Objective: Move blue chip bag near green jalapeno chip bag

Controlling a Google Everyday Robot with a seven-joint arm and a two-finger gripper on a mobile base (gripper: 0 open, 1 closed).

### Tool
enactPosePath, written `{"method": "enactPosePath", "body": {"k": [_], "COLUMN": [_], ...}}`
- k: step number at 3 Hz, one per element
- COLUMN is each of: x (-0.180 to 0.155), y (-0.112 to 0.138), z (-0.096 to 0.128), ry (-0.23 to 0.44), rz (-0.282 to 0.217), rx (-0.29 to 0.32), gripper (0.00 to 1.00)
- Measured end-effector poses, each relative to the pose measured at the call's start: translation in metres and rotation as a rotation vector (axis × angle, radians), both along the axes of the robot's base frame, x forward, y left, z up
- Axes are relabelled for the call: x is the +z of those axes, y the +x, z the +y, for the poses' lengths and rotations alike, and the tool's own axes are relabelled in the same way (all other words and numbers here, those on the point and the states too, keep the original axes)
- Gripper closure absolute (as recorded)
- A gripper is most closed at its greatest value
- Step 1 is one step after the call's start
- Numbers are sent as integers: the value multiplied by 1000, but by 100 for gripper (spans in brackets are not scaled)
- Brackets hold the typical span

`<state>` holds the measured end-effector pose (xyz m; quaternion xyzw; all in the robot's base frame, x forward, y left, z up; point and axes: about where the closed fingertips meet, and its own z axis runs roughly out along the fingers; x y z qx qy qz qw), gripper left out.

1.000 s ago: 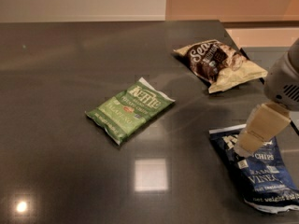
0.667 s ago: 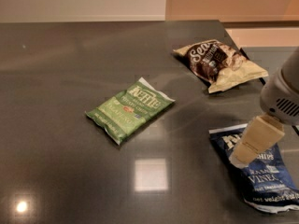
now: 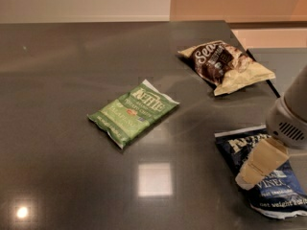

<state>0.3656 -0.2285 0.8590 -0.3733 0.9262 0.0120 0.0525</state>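
The blue chip bag [image 3: 276, 191] lies flat at the table's front right, dark navy with white lettering and a white strip at its near edge. The green jalapeno chip bag [image 3: 133, 111] lies flat near the middle of the table, well to the left of the blue bag. My gripper [image 3: 249, 175] comes in from the right edge of the view. Its tan tip is low over the left part of the blue bag and hides part of it. I cannot tell whether it touches the bag.
A brown-and-tan chip bag [image 3: 225, 66] lies at the back right, close to the table's right edge. The dark grey table [image 3: 72, 71] reflects ceiling lights at the front left. Its right edge runs past the brown bag.
My gripper has moved down and to the left over the blue chip bag. None of the three bags has moved.
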Motion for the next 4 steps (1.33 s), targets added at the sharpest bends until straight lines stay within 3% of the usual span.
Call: {"method": "enactPosePath", "body": {"k": [1, 2, 4], "x": [-13, -21, -5], "y": [-7, -11, -3], "z": [1, 4, 24], "ry": [-7, -8, 16], "rz": [31, 51, 29], "rx": [-10, -9, 37], "gripper": [17, 41, 88]}}
